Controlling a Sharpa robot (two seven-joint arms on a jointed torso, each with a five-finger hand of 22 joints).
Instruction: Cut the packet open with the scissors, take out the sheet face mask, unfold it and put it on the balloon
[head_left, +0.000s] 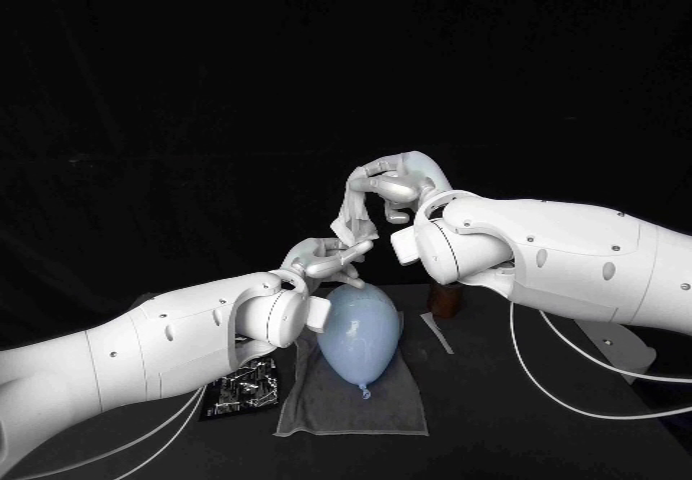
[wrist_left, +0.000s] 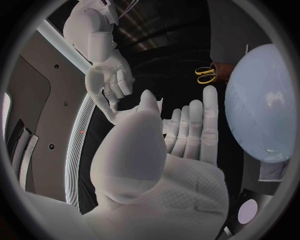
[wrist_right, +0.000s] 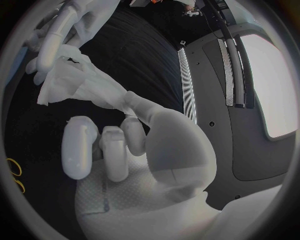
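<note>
The white sheet face mask (head_left: 351, 216) hangs folded in the air between my two hands, above the balloon. My right hand (head_left: 394, 186) pinches its upper end and my left hand (head_left: 326, 261) is still part open at its lower end. The pale blue balloon (head_left: 358, 324) lies on a grey cloth (head_left: 353, 408), knot toward me, just under the left hand. In the right wrist view the crumpled mask (wrist_right: 81, 86) stretches from my right hand (wrist_right: 122, 145) to the left hand's fingers (wrist_right: 53, 40). The left wrist view has my left hand (wrist_left: 172, 150), the right hand (wrist_left: 109, 75) and the balloon (wrist_left: 262, 105).
The silver cut packet (head_left: 242, 390) lies on the table beside the cloth, under my left forearm. The yellow-handled scissors (wrist_left: 206, 74) stand in a brown holder (head_left: 450, 298) behind the balloon. A narrow white strip (head_left: 436, 334) lies next to the holder.
</note>
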